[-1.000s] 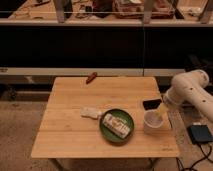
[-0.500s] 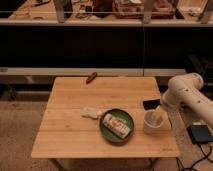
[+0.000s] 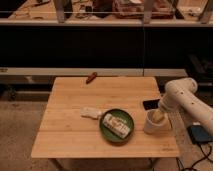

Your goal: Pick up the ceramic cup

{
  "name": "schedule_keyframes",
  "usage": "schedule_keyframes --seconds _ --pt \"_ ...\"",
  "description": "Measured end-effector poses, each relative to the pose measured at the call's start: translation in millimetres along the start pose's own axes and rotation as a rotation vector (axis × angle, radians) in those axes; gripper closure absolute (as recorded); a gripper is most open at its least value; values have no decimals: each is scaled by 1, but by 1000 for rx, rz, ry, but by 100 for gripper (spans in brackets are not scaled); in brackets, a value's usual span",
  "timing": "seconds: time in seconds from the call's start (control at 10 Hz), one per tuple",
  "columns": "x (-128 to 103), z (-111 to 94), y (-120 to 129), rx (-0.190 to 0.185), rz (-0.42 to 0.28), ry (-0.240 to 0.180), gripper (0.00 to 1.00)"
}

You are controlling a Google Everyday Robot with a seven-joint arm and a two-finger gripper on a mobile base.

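Camera view shows the ceramic cup (image 3: 152, 122) standing upright near the right edge of the wooden counter (image 3: 75, 135), just right of the green plate (image 3: 116, 126). The white arm reaches in from the right, and its claw (image 3: 158, 116) sits at the cup's rim, seemingly dipping into or over the opening; whether it is parted or closed, and whether it grips the wall at all, I cannot tell. The main risk, as I judge it, is the cup's closeness to the counter's right edge: an off-centre squeeze or a sideways nudge could tip it or push it off. A thin hold on the rim alone might also let the cup slip on lifting. The plate lies close beside it, so a shove leftward could knock the two together. The plate holds a white wrapped packet (image 3: 116, 125); another pale wrapped item (image 3: 90, 112) lies just off its left rim. The cup's inside is hidden by the claw. A small reddish object (image 3: 91, 77) lies at the far edge, well apart.
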State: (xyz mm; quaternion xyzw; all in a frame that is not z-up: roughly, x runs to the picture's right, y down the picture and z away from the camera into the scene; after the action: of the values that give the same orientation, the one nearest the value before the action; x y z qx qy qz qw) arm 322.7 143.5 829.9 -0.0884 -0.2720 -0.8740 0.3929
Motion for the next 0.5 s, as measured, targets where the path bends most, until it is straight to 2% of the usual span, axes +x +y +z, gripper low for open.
schedule_keyframes --seconds 0.2,0.3,0.4,0.5 --pt "4 2 -6 8 -10 -12 78" --pt "6 0 -11 15 -21 -20 84" --pt "14 -6 -17 3 -47 -25 95" --pt "21 -12 -23 -1 -65 -28 100"
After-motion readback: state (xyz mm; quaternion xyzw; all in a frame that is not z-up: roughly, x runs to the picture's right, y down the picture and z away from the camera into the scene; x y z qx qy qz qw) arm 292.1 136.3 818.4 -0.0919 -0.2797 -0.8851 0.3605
